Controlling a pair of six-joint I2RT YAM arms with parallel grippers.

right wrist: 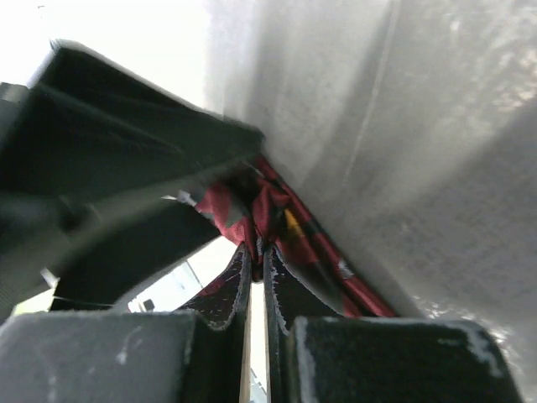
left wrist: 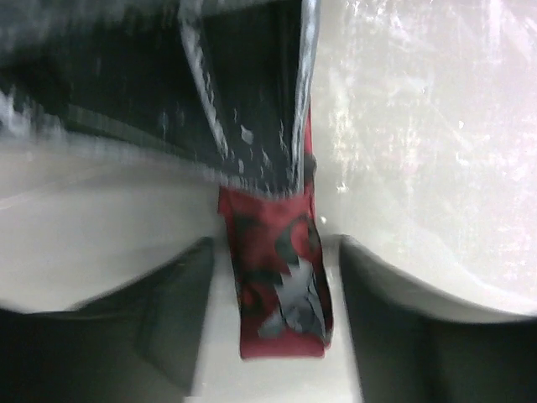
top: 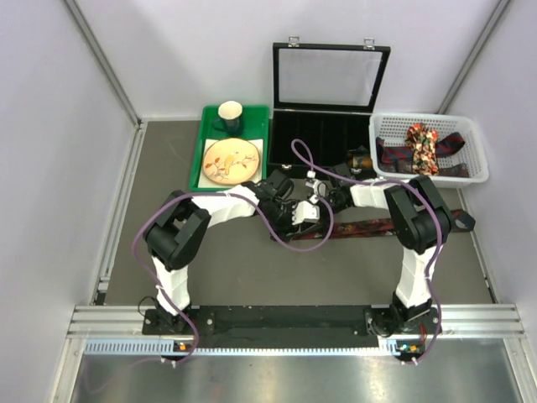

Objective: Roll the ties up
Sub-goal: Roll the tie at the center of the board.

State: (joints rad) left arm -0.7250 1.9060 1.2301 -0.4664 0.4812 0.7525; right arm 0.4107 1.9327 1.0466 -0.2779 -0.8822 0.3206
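A dark maroon patterned tie (top: 377,225) lies across the table, its left end lifted where both grippers meet. My right gripper (top: 319,197) is shut, its fingertips (right wrist: 243,269) pinching a fold of the red patterned tie (right wrist: 285,218). My left gripper (top: 298,211) is open; in the left wrist view the tie's red end (left wrist: 277,285) hangs between its spread fingers (left wrist: 180,311) without being clamped. The right gripper's dark fingers (left wrist: 252,109) hold the tie from above. More ties, one red-orange floral (top: 421,144) and one dark striped (top: 393,156), sit in the white basket (top: 474,134).
An open black compartment case (top: 323,126) stands at the back centre. A green tray (top: 201,164) at the back left holds a plate (top: 231,159) and a dark mug (top: 230,117). Purple cables loop over both arms.
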